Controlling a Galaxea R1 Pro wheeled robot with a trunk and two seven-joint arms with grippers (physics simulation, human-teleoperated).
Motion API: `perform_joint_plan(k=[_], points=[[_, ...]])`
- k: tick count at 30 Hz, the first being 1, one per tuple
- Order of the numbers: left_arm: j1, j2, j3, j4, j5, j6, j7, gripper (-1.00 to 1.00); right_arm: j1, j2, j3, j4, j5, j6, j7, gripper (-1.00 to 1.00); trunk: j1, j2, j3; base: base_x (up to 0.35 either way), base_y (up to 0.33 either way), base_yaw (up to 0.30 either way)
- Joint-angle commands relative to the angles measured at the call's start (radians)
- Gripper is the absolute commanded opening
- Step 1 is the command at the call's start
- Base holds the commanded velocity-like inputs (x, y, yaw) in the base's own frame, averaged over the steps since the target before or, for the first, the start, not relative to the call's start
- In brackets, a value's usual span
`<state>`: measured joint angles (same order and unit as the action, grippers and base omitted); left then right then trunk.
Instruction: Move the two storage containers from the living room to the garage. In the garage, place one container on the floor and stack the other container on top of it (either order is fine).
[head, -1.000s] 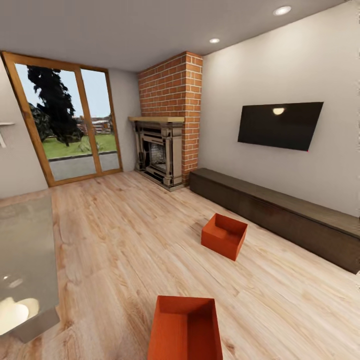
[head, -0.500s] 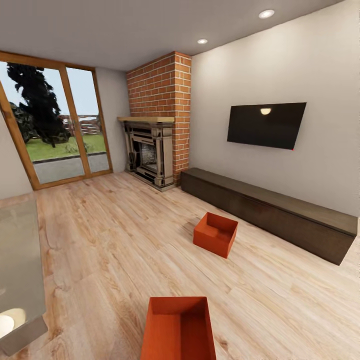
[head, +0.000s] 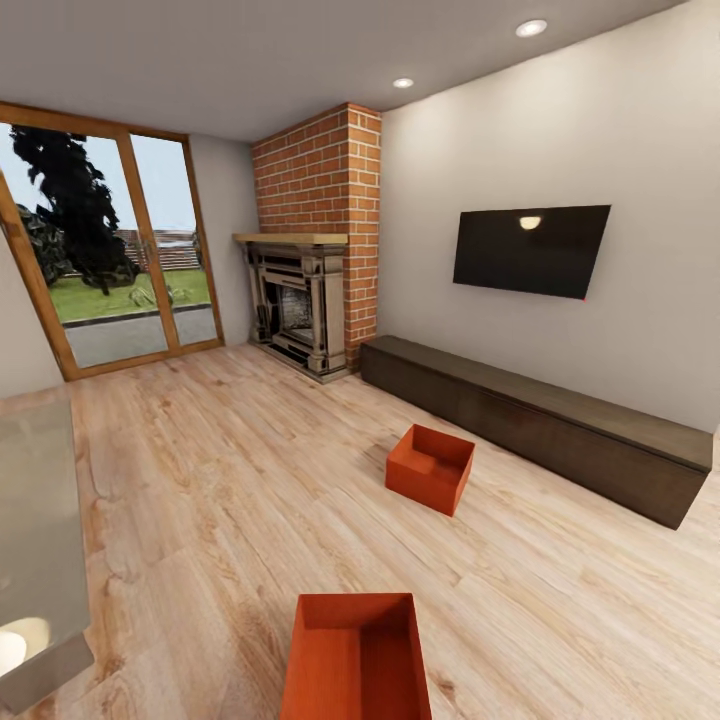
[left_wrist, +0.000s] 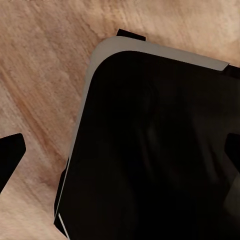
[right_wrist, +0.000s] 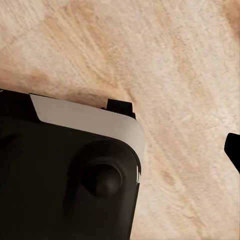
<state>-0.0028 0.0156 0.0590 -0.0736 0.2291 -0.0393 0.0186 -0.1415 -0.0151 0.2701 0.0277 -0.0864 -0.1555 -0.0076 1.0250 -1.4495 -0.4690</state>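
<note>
Living room, wood-plank floor (head: 230, 480). Near box (head: 357, 655) sits on the floor just ahead of the robot, low in the head view, open top up. Far box (head: 430, 467) rests on the floor well apart from it, near the long dark bench (head: 540, 420), turned at an angle.

Handling, by judgement: plain smooth thin walls, empty, so probably light and stiff but slippery. Best hold: a rim wall pinched from above, or two arms pressing opposite long sides.

Head view gives both boxes, fireplace (head: 300, 300), TV (head: 530, 250), glass doors (head: 110, 260). Wrist views give floor planks and the dark robot base (left_wrist: 150, 150). Left finger tips (left_wrist: 10, 155) stand far apart, so jaws spread; right jaws: cannot tell.
</note>
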Motion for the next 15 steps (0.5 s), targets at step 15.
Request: perform_joint_plan(k=[15], points=[[0.0,0.0,0.005,0.0,0.0,-0.002,0.001,1.0,-0.001,0.003,0.011,0.003,-0.003,-0.007,0.001,1.0,0.0,-0.001,-0.004,0.0,0.0,0.0]])
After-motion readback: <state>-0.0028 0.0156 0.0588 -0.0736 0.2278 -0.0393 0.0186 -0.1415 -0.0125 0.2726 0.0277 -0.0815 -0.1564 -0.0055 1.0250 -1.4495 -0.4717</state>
